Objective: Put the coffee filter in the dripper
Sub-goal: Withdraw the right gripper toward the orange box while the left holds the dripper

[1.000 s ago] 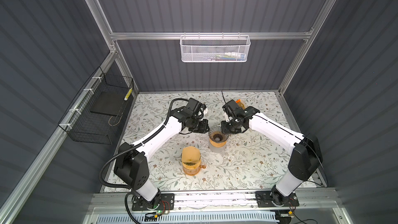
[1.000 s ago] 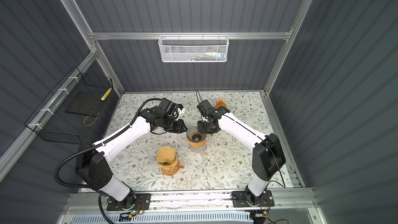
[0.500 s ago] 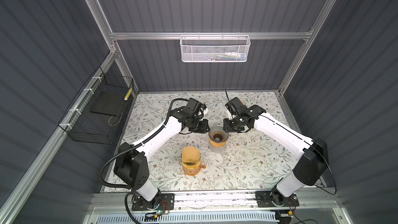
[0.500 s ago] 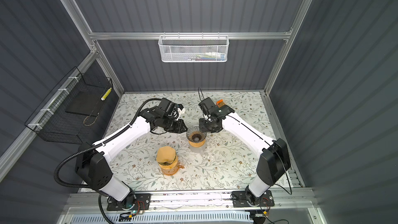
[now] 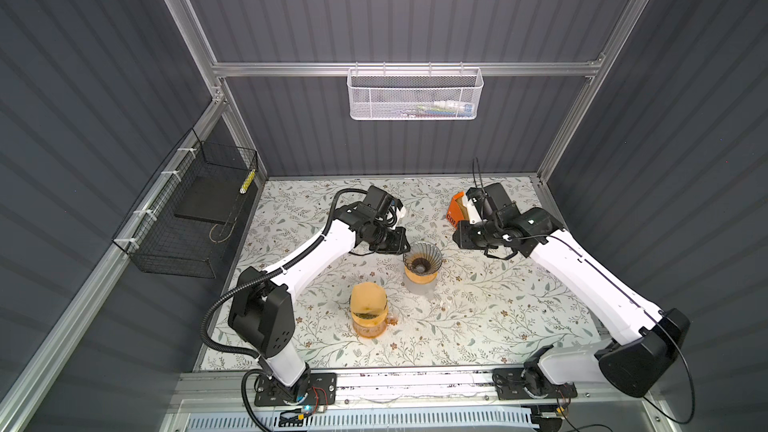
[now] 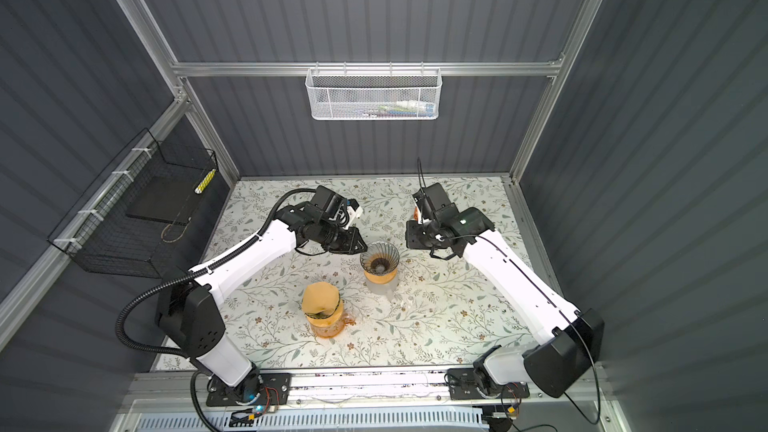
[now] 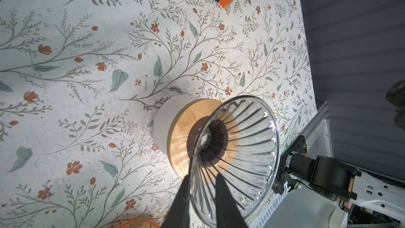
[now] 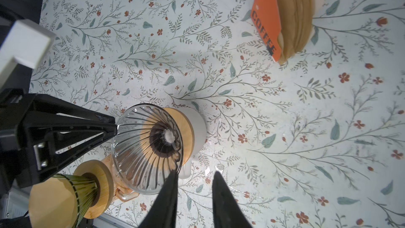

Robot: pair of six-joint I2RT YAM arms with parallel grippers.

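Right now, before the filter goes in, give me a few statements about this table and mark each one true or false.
1. The left pincer grips the dripper by its rim. True.
2. That dripper has a filter in it. False: it is empty.
3. The right pincer holds a filter. False: its jaws stand apart with nothing between them.
4. The orange box holds brown filters. True.

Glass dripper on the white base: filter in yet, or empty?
Empty. Both wrist views see through the glass dripper to bare ribs and its drain hole; no paper inside. The filters sit in the orange box.
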